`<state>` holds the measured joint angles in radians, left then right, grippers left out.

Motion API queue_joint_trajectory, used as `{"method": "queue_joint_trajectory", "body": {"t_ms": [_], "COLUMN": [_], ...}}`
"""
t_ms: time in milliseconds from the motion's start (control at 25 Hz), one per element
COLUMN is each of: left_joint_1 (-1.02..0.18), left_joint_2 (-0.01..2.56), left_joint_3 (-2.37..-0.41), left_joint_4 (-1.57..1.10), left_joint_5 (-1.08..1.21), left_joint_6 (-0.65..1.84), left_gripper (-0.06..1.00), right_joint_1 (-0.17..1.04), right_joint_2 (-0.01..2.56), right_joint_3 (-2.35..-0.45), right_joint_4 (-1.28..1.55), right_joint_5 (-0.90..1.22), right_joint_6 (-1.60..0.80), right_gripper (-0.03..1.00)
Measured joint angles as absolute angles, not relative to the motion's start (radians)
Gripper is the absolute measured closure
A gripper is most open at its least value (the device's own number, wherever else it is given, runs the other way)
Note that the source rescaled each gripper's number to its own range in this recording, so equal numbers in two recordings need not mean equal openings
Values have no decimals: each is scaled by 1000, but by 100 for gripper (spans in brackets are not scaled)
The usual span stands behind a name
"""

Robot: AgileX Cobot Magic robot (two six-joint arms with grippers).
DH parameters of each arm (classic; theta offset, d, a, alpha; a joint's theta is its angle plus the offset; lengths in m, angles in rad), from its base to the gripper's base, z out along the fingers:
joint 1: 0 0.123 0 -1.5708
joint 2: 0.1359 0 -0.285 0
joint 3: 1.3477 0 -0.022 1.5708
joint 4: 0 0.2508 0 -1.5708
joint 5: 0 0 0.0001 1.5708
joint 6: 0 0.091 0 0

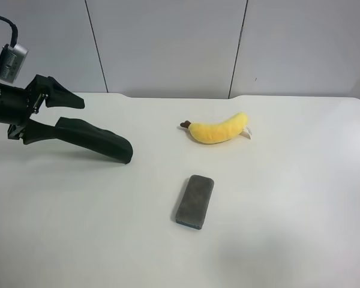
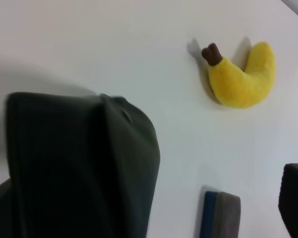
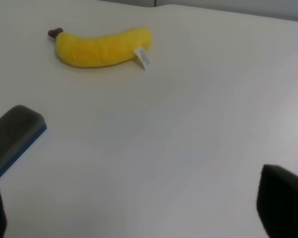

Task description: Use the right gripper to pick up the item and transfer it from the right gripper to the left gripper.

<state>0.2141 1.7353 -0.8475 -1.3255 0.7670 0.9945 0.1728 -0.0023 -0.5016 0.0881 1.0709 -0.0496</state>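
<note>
A yellow plush banana with a brown stem and a white tag lies on the white table, right of the middle. A grey block with a blue underside lies nearer the front. Both show in the right wrist view, the banana far off and the block at the picture's edge. My right gripper is open and empty above bare table, with only its dark fingertips showing. My left gripper is on the arm at the exterior high view's left, opening to let go of a black soft case, well away from both things.
In the left wrist view the black soft case fills much of the picture, with the banana and the block beyond it. Grey wall panels stand behind the table. The right arm is out of the exterior high view.
</note>
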Motion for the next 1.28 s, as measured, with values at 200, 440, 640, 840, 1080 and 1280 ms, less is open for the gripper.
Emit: {"method": "queue_joint_trajectory", "body": {"t_ms": [200, 440, 640, 840, 1080, 1280], "left_joint_1": [284, 330, 336, 336, 336, 277], "left_joint_2": [1722, 1637, 1494, 1297, 1031, 878], "left_joint_3": [-903, -928, -928, -928, -928, -928], "left_joint_4": [-1268, -1195, -1028, -803, -547, -411], "left_joint_5": [762, 759, 756, 792, 900, 981], "left_joint_6": [993, 953, 839, 649, 447, 324], "left_gripper": [-5, -5, -5, -5, -5, -5], "right_joint_1": [173, 173, 173, 173, 173, 173], "right_joint_2": [-2, -2, -2, -2, -2, -2], "right_joint_3": [-502, -502, -502, -502, -502, -502], "right_joint_4": [88, 88, 88, 88, 88, 88], "right_joint_5": [1071, 1071, 1071, 1071, 1071, 1071], "right_joint_6": [-50, -50, -50, -50, -50, -50], "right_gripper": [-3, -3, -3, -3, -3, -3]}}
